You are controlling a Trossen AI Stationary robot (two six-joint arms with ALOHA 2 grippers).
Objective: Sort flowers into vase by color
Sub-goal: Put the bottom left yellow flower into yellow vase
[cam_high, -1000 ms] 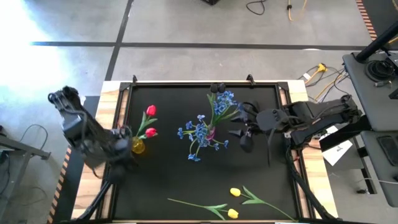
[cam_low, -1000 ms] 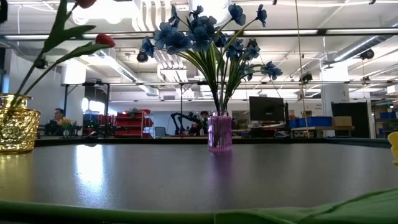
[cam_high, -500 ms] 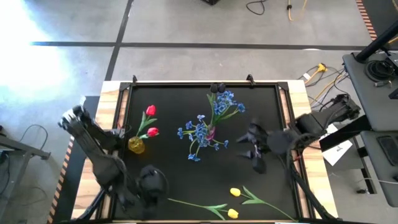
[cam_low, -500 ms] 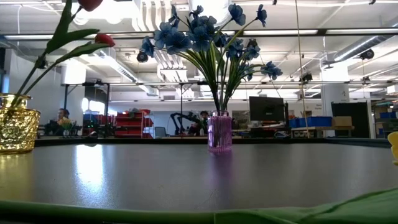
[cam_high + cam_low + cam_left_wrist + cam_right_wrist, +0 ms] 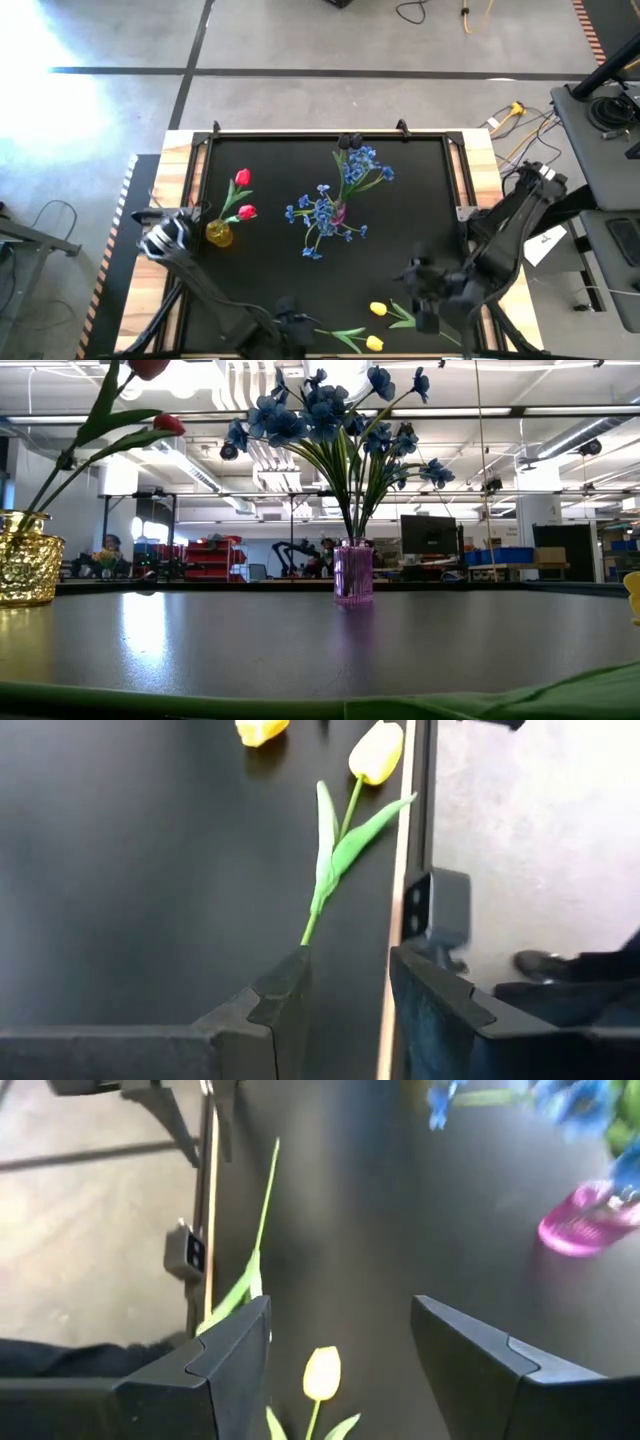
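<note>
Two yellow tulips [image 5: 377,310] lie loose at near table edge, unsorted. Blue blossoms [image 5: 325,212] sit in pink vase [image 5: 352,572], red tulips [image 5: 242,195] in gold vase [image 5: 220,234]. Left gripper [image 5: 345,985] jaws wide, empty, lined on tulip stem end. Right gripper [image 5: 340,1345] jaws wide, empty, above other tulip.

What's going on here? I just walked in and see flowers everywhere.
A two-armed robot is sorting flowers by colour. Blue blossoms stand in the pink vase, red tulips in the gold vase. Both open grippers, left and right, are above the yellow tulips lying at the table's near edge.
</note>
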